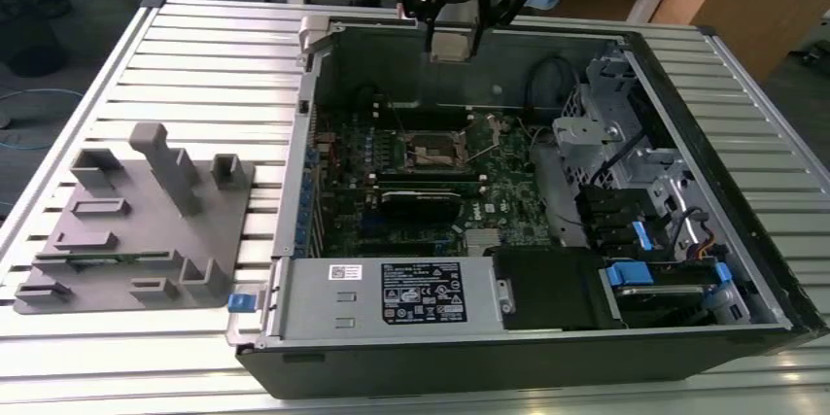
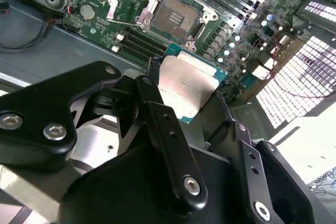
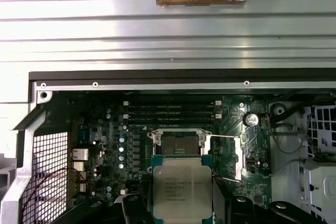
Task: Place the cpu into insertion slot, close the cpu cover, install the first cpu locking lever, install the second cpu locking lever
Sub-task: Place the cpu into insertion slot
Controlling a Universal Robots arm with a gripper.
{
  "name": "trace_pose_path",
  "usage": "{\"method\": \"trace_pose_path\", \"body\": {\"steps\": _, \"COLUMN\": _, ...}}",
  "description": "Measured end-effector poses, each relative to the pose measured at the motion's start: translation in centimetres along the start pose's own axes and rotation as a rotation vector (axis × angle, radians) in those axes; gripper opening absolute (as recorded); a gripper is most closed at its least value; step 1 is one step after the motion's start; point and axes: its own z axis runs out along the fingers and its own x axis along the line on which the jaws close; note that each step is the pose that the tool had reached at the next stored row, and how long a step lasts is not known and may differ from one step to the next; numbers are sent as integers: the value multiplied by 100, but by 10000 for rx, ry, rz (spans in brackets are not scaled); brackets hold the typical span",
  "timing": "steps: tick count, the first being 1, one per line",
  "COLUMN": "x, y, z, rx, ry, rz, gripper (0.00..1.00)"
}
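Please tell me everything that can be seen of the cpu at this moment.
The cpu is a flat square chip: dull silver-grey metal top with faint print, on a green base rim. The gripper clamps it at two opposite sides. It hangs in the air above the open computer case, apart from the empty insertion slot.

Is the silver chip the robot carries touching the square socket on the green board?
Apart. In the exterior view the cpu hangs in the end effector, well above the insertion slot.
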Motion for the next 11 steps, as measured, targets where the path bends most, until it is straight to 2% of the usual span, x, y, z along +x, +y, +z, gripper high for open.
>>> {"method": "trace_pose_path", "body": {"steps": 11, "x": 0, "y": -1, "z": 17, "rx": -1, "ry": -1, "rz": 0, "gripper": 54}}
